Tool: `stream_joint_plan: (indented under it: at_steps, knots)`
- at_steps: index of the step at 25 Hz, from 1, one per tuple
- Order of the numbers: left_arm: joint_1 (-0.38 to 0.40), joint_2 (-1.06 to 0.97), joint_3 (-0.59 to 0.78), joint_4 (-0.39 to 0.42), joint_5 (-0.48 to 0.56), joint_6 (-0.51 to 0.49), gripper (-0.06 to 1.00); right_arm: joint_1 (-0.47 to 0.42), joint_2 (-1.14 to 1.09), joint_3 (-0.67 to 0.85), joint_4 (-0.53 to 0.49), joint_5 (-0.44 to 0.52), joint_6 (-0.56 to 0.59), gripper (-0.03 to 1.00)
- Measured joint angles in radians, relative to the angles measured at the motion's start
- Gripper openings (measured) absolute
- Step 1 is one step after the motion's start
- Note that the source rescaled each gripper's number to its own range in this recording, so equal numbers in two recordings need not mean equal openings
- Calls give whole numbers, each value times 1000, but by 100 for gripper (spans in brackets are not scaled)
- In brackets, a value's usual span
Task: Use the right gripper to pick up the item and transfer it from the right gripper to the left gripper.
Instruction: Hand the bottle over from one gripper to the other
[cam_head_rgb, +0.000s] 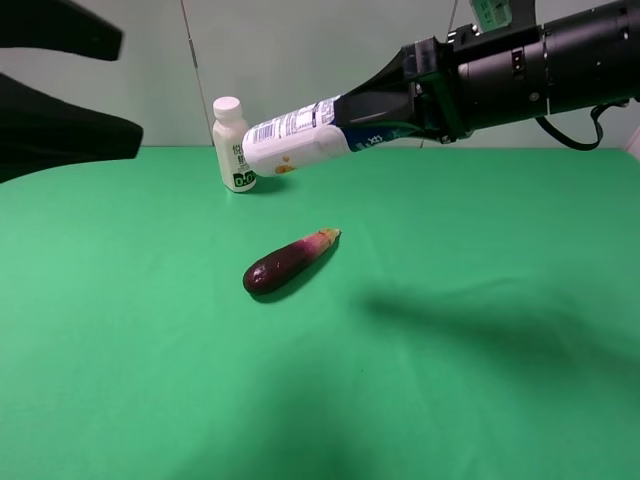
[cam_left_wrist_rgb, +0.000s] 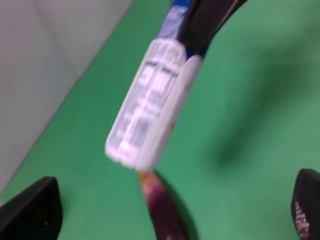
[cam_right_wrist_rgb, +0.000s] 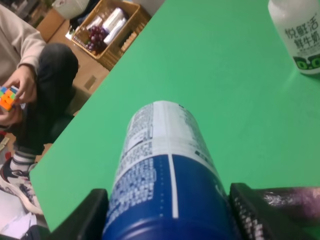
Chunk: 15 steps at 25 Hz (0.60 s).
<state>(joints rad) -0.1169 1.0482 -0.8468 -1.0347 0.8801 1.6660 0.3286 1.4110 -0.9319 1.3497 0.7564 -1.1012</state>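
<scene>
Black right claw (cam_head_rgb: 345, 118) clamping bottle (cam_head_rgb: 290, 142), midair

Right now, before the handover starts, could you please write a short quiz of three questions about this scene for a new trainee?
1. True or false: the eggplant lies on the green table, and no gripper touches it.
2. The right gripper is shut on: A) the eggplant; B) the blue-label bottle; C) nothing.
3. Fill in the gap: the left gripper is ____ and holds nothing.

Key: 1 true; 2 B; 3 open.
</scene>
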Motion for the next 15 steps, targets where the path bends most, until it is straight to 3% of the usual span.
stream_joint_plan:
  at_steps: [4,15]
  knots:
    - [-79,117,-53,-10,17,144,100,0,0,0,-5,0,0,0]
    - [-228,306,-135,-14,-38,291,100,0,0,0,-31,3,0,0]
